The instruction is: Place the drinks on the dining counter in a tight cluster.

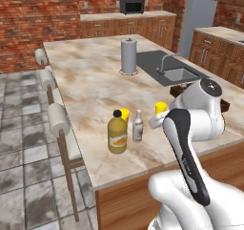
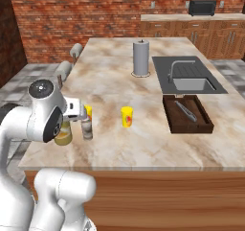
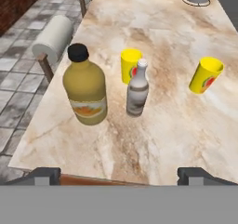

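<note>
The end effector (image 3: 119,174) is being held wide open, empty, facing the upright grey-brown bottle (image 3: 137,89) standing beside the juice bottle (image 3: 86,88) on the surface (image 3: 153,125).

Amber-yellow juice bottle (image 3: 86,91), black cap; grey-brown bottle (image 3: 137,95); beige marbled dining counter (image 3: 162,135).

Two base cameras look down over the dining counter (image 1: 90,76) from behind the arm, left and right, both catching the juice bottle (image 1: 117,132). The hand camera sits close, angled down across the same near edge.
</note>
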